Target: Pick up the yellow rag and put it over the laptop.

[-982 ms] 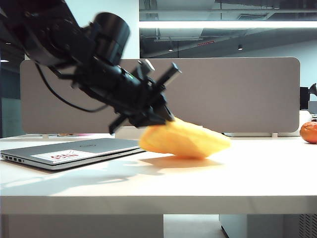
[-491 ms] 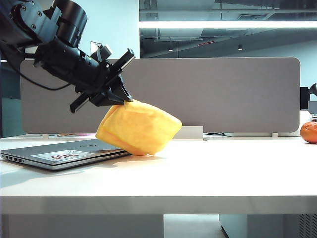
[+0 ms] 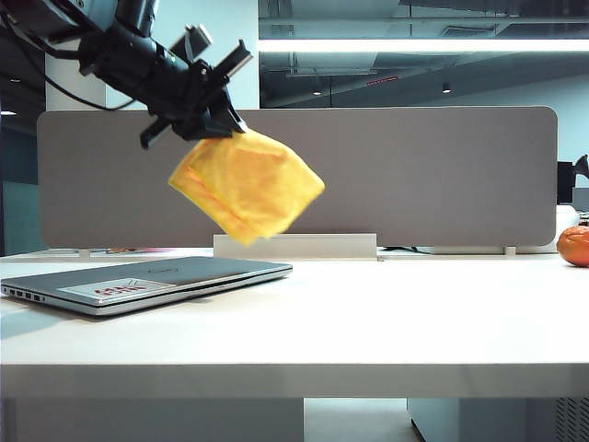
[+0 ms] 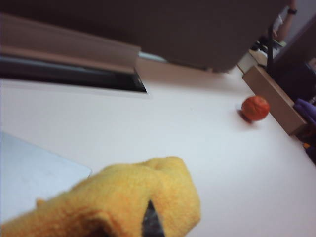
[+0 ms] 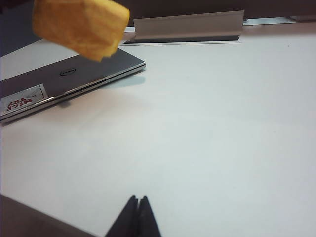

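— Hanging high over the white table [image 3: 386, 322], clear of its surface: the yellow rag [image 3: 247, 188], bunched, pinched by its upper corner in the left gripper [image 3: 213, 124]. Jaws clamped tight on the cloth, nothing else in them.

— And the laptop [image 3: 175, 274]?

— Lying flat and closed at the exterior view's left, silver-grey, white sticker with red print [image 3: 115, 291] on the lid. Rag above the lid's far right end, not touching it; same seen from the right wrist, yellow bundle [image 5: 79, 25] floating over the lid's far corner [image 5: 89, 69].

— Right gripper [image 5: 138, 210]?

— Low over bare tabletop, well apart from laptop and rag, dark fingertips pressed together, holding nothing.

— Anything else?

— Round orange ball [image 3: 574, 245] at the table's far right edge, near the grey partition [image 3: 442, 175]; also caught by the left wrist [image 4: 255, 108], beyond the fuzzy yellow folds [image 4: 123, 202] wrapped around that gripper.
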You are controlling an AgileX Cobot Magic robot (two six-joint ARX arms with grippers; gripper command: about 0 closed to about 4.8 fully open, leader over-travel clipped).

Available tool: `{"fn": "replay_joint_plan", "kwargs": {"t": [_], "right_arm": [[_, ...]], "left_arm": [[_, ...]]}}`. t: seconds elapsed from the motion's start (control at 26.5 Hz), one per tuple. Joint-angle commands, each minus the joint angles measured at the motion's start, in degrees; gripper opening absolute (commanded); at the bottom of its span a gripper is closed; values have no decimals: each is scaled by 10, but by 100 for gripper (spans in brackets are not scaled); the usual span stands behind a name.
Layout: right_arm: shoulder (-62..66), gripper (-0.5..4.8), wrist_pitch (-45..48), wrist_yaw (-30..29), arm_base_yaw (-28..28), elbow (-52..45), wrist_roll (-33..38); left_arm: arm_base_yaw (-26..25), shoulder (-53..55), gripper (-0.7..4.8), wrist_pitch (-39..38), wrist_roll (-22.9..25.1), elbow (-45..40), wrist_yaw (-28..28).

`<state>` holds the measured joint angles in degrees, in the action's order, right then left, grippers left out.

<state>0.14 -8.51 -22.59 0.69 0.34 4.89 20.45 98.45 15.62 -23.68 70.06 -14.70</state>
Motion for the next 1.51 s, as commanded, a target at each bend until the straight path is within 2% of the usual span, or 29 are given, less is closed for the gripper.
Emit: {"fn": "replay_joint_plan", "kwargs": {"t": [0.04, 0.15, 0.34, 0.68, 1.28, 1.4, 1.43, 1.51], "right_arm": [[-1, -6, 6, -1, 0, -2, 0], [-1, -6, 6, -1, 0, -2, 0], [-1, -6, 6, 0, 0, -2, 0], [-1, -6, 6, 0, 0, -2, 0], [-1, -6, 6, 9, 0, -2, 0], [-1, -6, 6, 8, 0, -2, 0], [-1, -6, 6, 9, 0, -2, 0], [-1, -6, 6, 8, 0, -2, 0]], "left_arm": [[-10, -4, -6, -1, 21, 24, 9], [-23, -3, -6, -10, 70, 43, 40], [-40, 1, -6, -21, 119, 44, 90], [-79, 46, -6, -59, 119, 44, 94], [-84, 94, -6, -283, 119, 44, 96], [-84, 97, -5, -305, 119, 44, 96], [-84, 97, -1, -305, 119, 44, 96], [-84, 97, 80, -309, 119, 44, 96]]}}
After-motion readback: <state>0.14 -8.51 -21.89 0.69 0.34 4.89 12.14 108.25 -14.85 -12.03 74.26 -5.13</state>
